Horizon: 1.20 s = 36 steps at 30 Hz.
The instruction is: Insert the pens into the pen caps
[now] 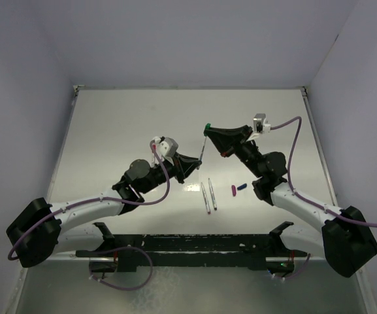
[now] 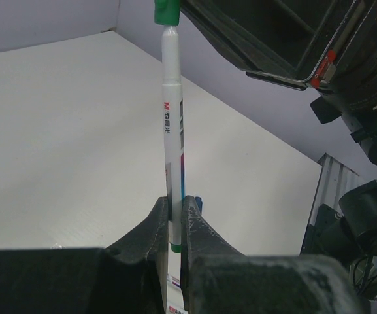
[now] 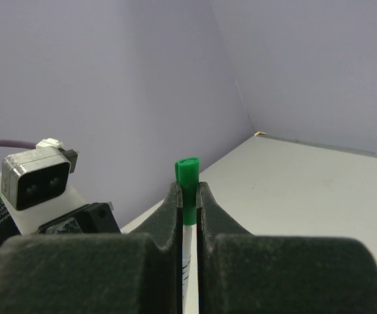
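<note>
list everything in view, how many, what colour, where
whitish marker pen: one, green-banded, held off the table
green plastic cap: one, at that pen's top end
loose whitish-grey pens: two, side by side, mid-table
reddish cap: one, right of those pens
dark blue cap: one, beside the reddish cap
white table: one
left gripper: black, shut on the pen's lower end
right gripper: black, shut on the green cap

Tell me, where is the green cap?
In the top view, the green cap is in the air above the middle of the table, pinched by the right gripper at the upper end of a pen the left gripper holds.
</note>
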Each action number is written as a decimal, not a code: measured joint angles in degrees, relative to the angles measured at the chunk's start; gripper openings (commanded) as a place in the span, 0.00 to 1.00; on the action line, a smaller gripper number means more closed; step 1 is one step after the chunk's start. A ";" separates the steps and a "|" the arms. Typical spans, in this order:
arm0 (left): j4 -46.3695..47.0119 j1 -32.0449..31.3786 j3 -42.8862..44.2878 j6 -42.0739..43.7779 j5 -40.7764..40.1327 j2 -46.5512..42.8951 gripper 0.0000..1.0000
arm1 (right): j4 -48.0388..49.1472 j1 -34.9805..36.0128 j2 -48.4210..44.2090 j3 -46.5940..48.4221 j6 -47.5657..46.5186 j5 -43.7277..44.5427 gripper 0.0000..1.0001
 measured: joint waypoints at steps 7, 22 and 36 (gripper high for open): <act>0.42 0.00 -0.02 0.02 -0.94 -0.11 0.00 | -0.61 0.00 -0.13 0.00 0.00 -0.07 0.00; 0.50 0.42 0.11 0.13 -4.15 0.61 0.00 | -6.93 0.33 1.95 2.19 1.11 -2.71 0.00; -4.04 2.99 4.46 3.13 -5.90 5.03 0.00 | -17.09 1.40 7.61 8.90 -1.81 -1.11 0.00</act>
